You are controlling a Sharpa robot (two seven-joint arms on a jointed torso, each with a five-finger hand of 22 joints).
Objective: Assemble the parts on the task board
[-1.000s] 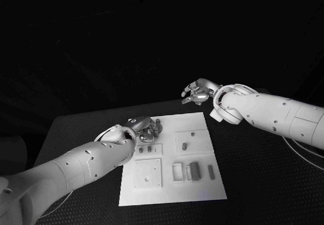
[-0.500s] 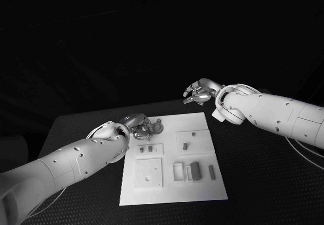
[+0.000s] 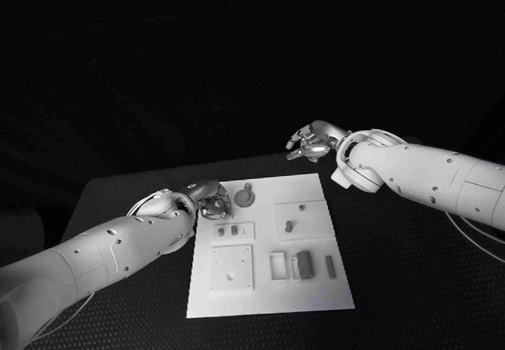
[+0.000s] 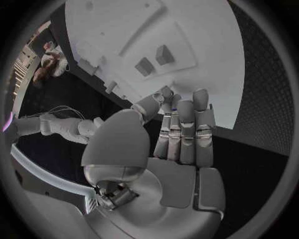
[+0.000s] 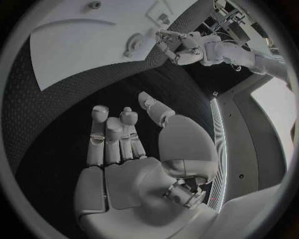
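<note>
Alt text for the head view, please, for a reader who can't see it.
A white task board lies on a black table, with small grey parts in its recesses. The left hand hovers at the board's far left corner seemingly holding something, and the right hand hangs empty beyond the far edge.

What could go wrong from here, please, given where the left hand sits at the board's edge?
The left hand seems to hold something and sits at the task board's far-left edge, close beside the round part; a careless sweep could knock it. Its fingers overlap the board's edge, so pressing down might shift the plate. The right hand hangs off the board, too far to steady it.
</note>
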